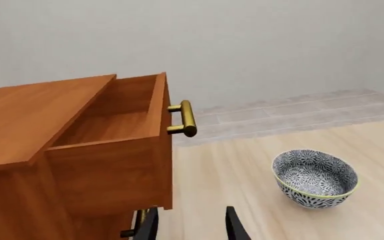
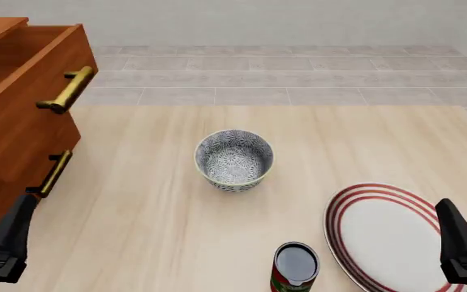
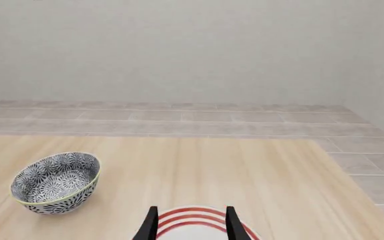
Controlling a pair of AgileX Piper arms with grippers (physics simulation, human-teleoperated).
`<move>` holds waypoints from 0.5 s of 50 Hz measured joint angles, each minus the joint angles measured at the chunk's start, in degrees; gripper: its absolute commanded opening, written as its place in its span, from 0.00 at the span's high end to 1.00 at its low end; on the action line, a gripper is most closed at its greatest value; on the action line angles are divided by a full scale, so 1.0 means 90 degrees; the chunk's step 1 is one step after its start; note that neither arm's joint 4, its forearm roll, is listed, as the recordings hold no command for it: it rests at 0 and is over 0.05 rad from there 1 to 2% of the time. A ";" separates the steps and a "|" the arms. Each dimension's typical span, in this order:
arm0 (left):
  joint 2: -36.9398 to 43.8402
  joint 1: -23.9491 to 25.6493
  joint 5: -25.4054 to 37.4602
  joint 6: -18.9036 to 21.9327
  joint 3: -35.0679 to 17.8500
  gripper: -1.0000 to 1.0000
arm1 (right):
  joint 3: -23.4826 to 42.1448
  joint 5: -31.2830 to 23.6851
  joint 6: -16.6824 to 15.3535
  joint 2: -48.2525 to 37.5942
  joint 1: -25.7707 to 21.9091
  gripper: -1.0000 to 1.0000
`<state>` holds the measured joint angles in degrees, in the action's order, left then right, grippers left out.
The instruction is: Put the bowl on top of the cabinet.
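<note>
The bowl [image 2: 233, 160] sits upright mid-table [image 2: 152, 231], untouched, well apart from the cabinet [image 2: 10, 115] at far left with its top drawer open. Both our pincers, left [image 1: 190, 225] and right [image 3: 190, 225], hang empty with fingers parted, so we judge the approach step pending: next, reach and grip the rim.

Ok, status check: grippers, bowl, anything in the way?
Left gripper and right gripper both open, empty. Bowl upright on the table, untouched. Cabinet top drawer open; plate and can nearby.
</note>
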<state>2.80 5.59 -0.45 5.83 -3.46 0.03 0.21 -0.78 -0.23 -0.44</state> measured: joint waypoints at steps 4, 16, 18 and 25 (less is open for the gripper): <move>0.0291 0.0185 -0.0126 0.0006 -0.0209 0.00 | 0.0000 0.0001 0.0009 0.0006 0.0007 0.00; 0.1351 0.0866 -0.0573 -0.0010 -0.0908 0.00 | -0.0001 0.0003 0.0019 0.0016 0.0019 0.00; 0.1559 0.1000 -0.0665 -0.0015 -0.1031 0.00 | 0.0000 0.0000 0.0014 0.0016 0.0016 0.00; 0.2378 0.1464 -0.1051 -0.0005 -0.1439 0.00 | 0.0001 -0.0004 -0.0009 0.0011 0.0006 0.00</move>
<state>24.20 18.77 -9.90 5.78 -16.41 0.04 0.17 -0.86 -0.14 -0.38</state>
